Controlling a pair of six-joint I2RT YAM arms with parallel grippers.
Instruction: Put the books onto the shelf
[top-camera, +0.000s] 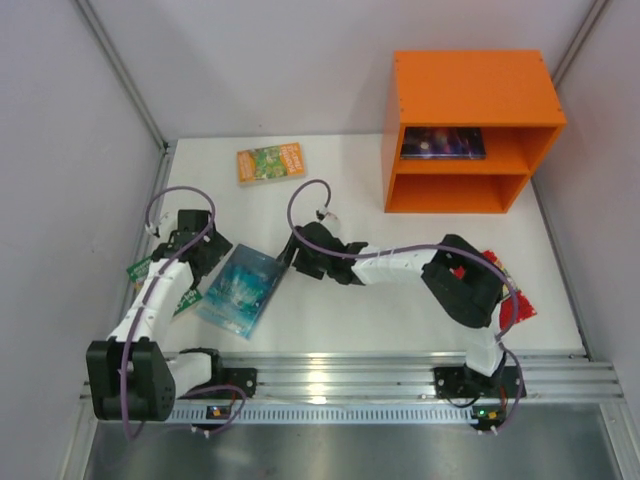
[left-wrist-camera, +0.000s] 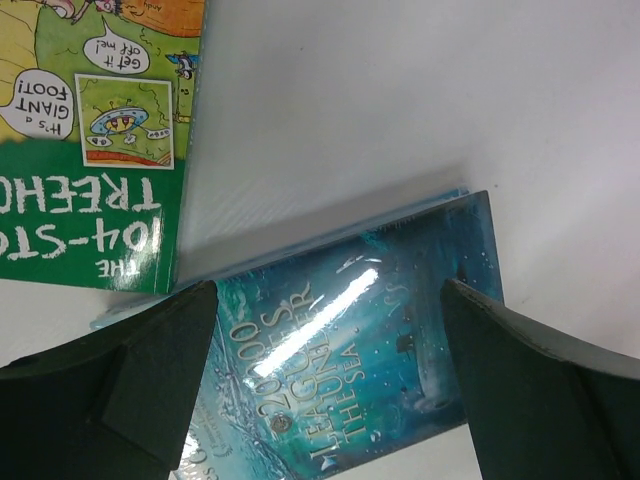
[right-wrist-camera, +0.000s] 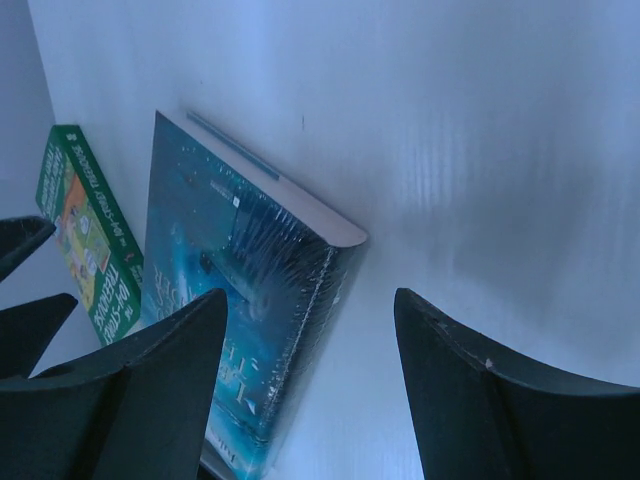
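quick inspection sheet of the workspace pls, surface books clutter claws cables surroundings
surface: white table, bare between the books
job's things: orange shelf with a dark book in its upper compartment, nothing seen in the lower; orange-green book, teal book, green book and red book lie on the table, green partly under the left arm, red partly under the right arm
clutter: nothing seen
grippers: left claw open over the teal book; right claw open beside that book's edge
cables: purple cables loop above both wrists
surroundings: grey walls, metal rail along the near edge
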